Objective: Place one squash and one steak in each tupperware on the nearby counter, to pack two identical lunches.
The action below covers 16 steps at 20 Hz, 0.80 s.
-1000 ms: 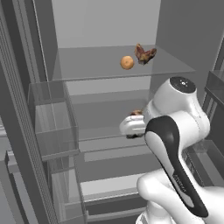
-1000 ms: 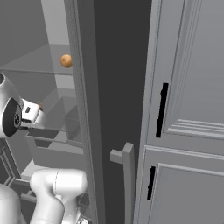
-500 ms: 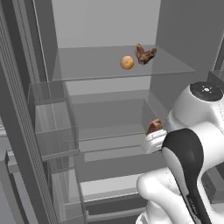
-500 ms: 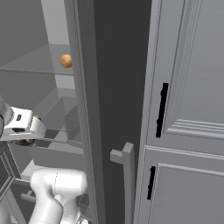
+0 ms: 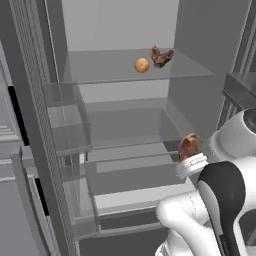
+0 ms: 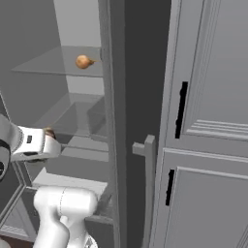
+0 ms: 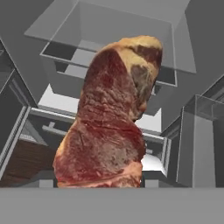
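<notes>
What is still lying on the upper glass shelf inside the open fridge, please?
On the upper glass shelf lie one orange squash and, just right of it, one steak. In the right base view the door edge covers that steak.

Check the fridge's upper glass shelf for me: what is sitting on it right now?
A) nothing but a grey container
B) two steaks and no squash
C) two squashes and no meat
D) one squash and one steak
D: one orange squash sits beside one steak on the upper shelf, while the pincer carries the other steak.
</notes>
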### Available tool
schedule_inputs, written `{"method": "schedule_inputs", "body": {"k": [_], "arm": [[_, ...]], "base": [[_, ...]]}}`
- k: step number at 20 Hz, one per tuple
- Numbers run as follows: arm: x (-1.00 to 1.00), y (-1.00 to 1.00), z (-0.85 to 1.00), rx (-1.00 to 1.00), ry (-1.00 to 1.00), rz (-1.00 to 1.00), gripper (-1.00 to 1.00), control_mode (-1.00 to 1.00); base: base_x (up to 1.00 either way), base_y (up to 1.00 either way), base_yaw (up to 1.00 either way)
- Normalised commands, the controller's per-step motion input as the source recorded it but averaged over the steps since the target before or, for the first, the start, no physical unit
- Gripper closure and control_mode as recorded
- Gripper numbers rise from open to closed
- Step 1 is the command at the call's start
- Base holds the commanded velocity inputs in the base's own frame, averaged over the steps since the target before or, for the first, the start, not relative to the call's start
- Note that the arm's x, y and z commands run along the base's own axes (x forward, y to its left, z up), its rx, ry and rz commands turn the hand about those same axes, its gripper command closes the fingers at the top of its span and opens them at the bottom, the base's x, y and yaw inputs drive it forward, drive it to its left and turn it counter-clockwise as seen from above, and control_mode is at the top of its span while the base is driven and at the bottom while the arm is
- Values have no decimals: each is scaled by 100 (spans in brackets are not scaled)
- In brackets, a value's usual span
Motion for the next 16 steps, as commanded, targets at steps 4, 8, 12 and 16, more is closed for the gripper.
{"method": "schedule_inputs", "body": {"k": [4,8,12,16], "arm": [[0,0,0,0,0,0,100,100],[0,0,0,0,0,0,100,100],[0,0,0,0,0,0,100,100],[0,0,0,0,0,0,100,100]], "base": [[-100,42,2],[-91,84,11],[-66,99,24],[-44,100,23]]}}
